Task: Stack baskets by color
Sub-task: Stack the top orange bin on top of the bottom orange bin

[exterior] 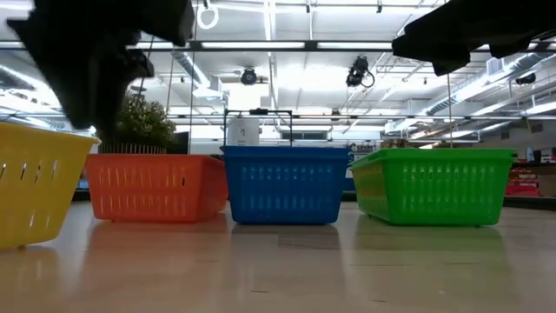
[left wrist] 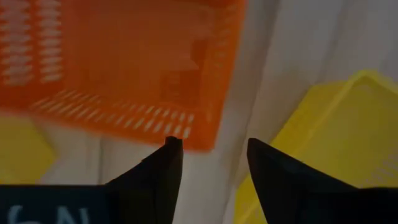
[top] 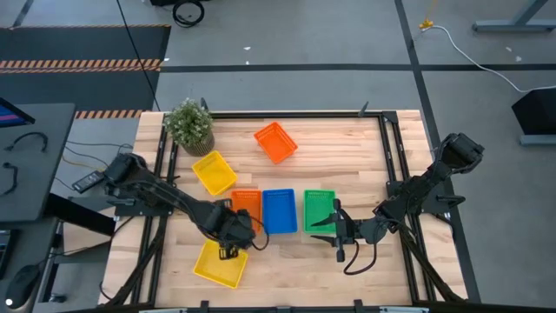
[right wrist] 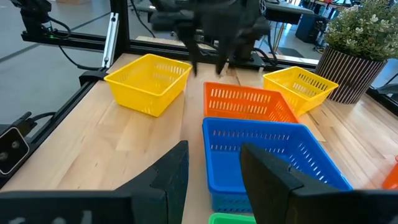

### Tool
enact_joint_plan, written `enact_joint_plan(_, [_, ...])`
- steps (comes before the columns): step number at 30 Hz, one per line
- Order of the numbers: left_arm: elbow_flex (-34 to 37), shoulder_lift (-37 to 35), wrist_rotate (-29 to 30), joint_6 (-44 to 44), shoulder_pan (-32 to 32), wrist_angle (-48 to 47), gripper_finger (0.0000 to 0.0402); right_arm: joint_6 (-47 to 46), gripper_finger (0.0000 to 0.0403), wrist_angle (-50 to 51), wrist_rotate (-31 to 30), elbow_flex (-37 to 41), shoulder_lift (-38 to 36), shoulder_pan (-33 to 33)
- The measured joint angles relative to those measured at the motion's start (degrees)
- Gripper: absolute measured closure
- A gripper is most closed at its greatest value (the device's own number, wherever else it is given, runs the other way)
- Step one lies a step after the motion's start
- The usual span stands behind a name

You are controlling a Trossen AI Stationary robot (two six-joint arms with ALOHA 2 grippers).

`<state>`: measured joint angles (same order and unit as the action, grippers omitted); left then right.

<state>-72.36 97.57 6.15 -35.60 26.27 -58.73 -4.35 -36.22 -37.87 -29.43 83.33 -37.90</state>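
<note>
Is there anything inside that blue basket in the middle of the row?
The blue basket looks empty: the overhead view shows only a blue floor. Whether a second blue basket is nested inside cannot be told.

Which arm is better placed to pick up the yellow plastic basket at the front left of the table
Left. The left gripper, fingers apart and empty, hangs right beside the yellow perforated plastic basket, while the right gripper waits by the green basket.
</note>
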Motion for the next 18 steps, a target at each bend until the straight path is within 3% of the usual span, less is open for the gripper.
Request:
enact_joint_plan(3, [0.0,-4.1,1.4,-3.4,-0.7,-1.3,0.0215,0.0,0.0254,0.6,-0.8,0.0,-0.9,-0.9])
enact_joint_plan(6, [0.0,-7.9,7.2,-6.2,-1.4,-1.0,0.0225,-0.3,0.0254,3.3,-3.7,0.0,-2.6,-2.8])
enact_joint_plan(13, [0.0,-10.4,31.9,-3.0,-6.1,6.6,0.0253,-10.0,0.0254,20.4,-11.4,0.0,-8.5,-8.3])
enact_joint_plan(15, [0.0,-9.5,31.3,1.0,-10.1,12.0,0.026,-14.6,0.0254,25.7,-11.8,0.0,-9.7,-9.4])
enact_joint_plan(18, [0.0,-7.4,24.2,8.0,-17.6,21.4,0.027,-21.0,0.0254,31.5,-12.0,0.0,-10.4,-10.2])
